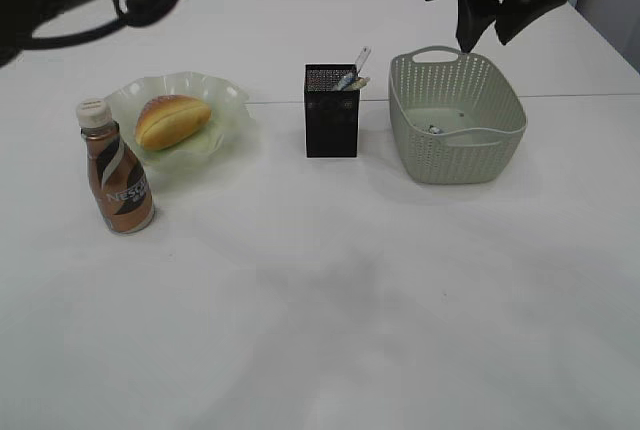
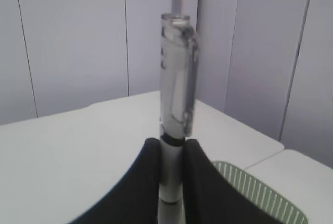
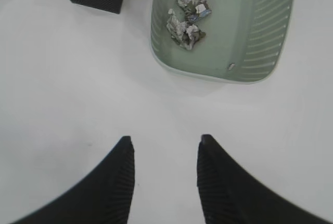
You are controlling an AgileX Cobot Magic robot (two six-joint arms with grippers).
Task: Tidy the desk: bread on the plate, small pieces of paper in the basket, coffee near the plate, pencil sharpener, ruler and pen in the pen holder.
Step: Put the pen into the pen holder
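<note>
Here your left hand (image 2: 170, 182) is clenched on the pen (image 2: 178, 88), gripping it low on the barrel so the clip end stands upright between the two fingers. That hold suits a drop into the pen holder (image 1: 331, 115), but the hand is raised well above the surface (image 1: 320, 300) at the far left, so you would need to carry it over first. The holder already has something slim and clear leaning out of its top corner (likely the ruler; too small to tell).

Your right hand (image 3: 164, 156) hangs released and empty, near the basket (image 3: 270, 41). The scraps of paper (image 3: 186, 20) lie crumpled on the basket floor.

The bread (image 1: 172, 120) sits on the plate (image 1: 225, 100), and the coffee (image 1: 117, 170) stands upright just beside the plate's front rim, so in my judgement the pen is the last thing left.
</note>
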